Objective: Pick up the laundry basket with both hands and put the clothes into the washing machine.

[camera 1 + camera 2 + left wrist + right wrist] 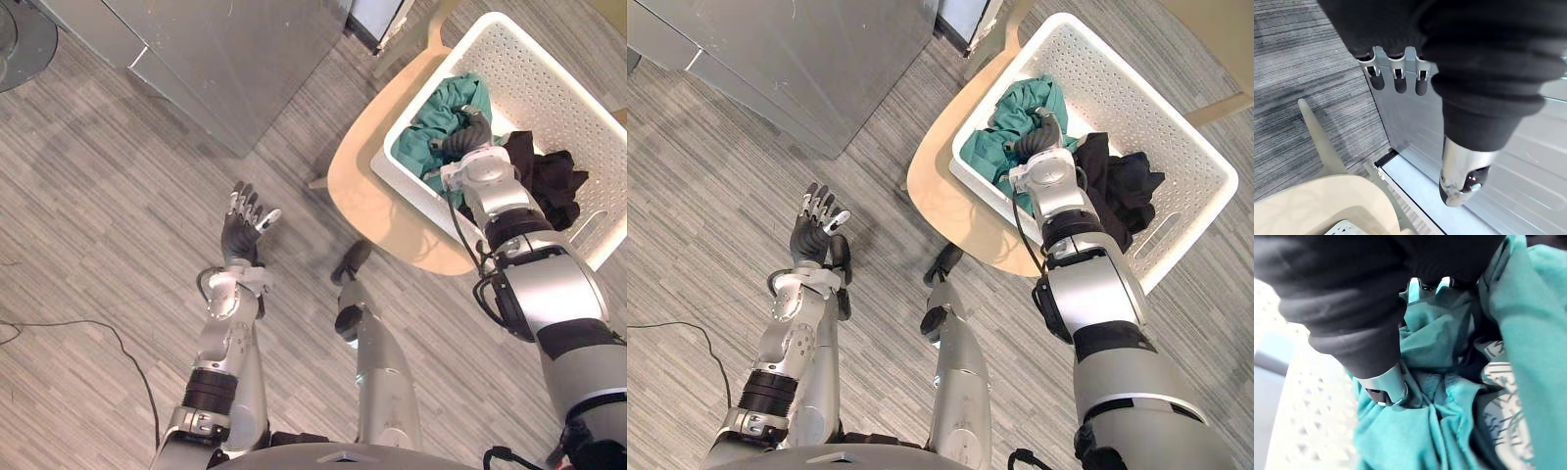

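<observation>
on the round pale wooden stool (362, 186), white perforated plastic laundry basket (1117, 69) not yet lifted; right hand (468, 135) buried in teal clothes (446, 108), grip can't tell, left hand (240, 230) relaxed, empty.

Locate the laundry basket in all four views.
Left eye view: laundry basket upper right, on the wooden seat.
Right eye view: upper right again, on that seat.
Left wrist view: white perforated corner on the seat.
Right wrist view: perforated wall beside the teal garment.
Shared landmark: the seat.

floor (98, 245): grey wood-grain planks | chair (372, 196): pale wood, rounded seat, standing on floor | cabinet (225, 59): grey metal, near chair
</observation>
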{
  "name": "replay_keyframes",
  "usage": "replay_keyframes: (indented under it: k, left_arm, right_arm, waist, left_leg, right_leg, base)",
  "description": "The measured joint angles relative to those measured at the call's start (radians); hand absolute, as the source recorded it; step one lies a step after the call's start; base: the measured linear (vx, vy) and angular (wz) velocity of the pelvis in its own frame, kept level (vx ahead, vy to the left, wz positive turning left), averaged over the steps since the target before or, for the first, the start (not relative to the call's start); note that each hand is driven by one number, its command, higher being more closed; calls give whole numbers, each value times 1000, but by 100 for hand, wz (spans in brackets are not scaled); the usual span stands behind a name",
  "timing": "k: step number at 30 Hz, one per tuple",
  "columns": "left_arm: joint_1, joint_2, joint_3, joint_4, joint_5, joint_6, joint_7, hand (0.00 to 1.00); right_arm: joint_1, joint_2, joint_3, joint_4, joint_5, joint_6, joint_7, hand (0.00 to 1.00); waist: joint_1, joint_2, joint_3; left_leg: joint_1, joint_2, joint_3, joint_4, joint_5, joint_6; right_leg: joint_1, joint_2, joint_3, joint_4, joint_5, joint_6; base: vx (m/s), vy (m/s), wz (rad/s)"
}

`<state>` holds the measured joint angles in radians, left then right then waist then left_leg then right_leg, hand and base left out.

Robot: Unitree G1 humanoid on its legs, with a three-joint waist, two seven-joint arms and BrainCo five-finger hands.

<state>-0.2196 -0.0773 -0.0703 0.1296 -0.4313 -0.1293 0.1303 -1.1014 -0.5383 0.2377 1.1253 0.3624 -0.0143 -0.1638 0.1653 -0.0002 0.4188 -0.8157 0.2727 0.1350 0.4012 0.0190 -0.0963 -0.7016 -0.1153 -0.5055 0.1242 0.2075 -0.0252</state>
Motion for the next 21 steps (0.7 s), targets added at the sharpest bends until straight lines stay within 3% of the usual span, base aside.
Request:
replay_keyframes:
  k: [1,10,13,21]
  left_arm:
    - [-3,-1,8,0,-2,0,-2,0]
    - [-2,-2,33,1,-19,-2,-6,0]
    - [2,-1,49,1,-19,-4,-4,0]
    - [5,-2,68,1,-19,-16,13,0]
  right_arm:
    - [16,7,-36,-16,128,-26,2,100]
    - [176,135,-269,-196,667,-145,53,100]
    - [260,218,-330,-335,775,-187,55,100]
    - [436,401,-423,-694,897,-299,64,100]
  waist:
    - [0,0,0]
    - [6,0,0]
    - [8,0,0]
    - [2,3,2]
  left_leg:
    - [2,1,2,1,0,0]
    - [19,14,7,16,-5,0]
    - [32,16,17,14,-5,0]
    - [60,14,39,17,-12,-3]
  right_leg:
    - [0,0,1,2,0,0]
    - [3,2,10,33,-16,-3]
    - [4,2,22,37,-16,-3]
    - [11,-7,40,61,-27,-4]
  base:
    - [15,1,-3]
    - [8,-3,-4]
    - [4,-9,-8]
    - [4,-1,-3]
